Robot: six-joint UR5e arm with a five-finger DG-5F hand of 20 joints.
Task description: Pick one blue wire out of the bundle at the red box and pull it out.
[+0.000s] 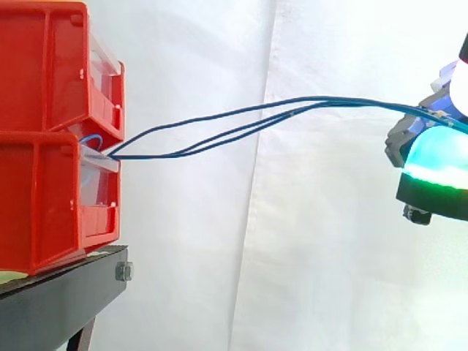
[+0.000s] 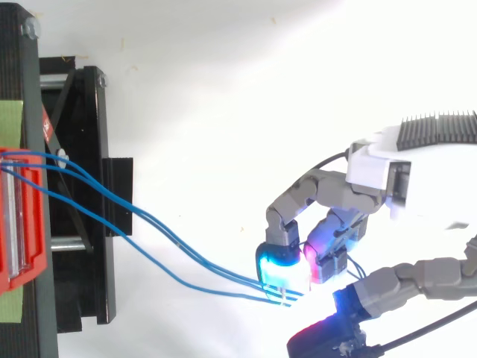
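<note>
I count three blue wires (image 1: 329, 99) running from my hand (image 2: 350, 194) across open air to two red bins stacked well away from it. The wires come out at the top front of the lower bin (image 1: 44, 205), just under the upper bin (image 1: 44, 66). My fingers are curled and pinch the wires' near ends between the cyan pad (image 2: 277, 270) and the thumb below it. All three wires run in under that pad, but the ends themselves are covered, so I cannot tell how many I truly grip. A magenta pad glows just beside the cyan one. From the side, the frame edge cuts off most of my hand. Two of the wires lie so close together midway that they read almost as one. Their far ends are hidden inside the lower bin; a short blue loop shows through its clear front. Both bins sit on one black stand (image 1: 66, 300) before the white curtain (image 1: 329, 256). From above, a small red tag (image 2: 48, 123) on the stand carries white marks too small to read.
</note>
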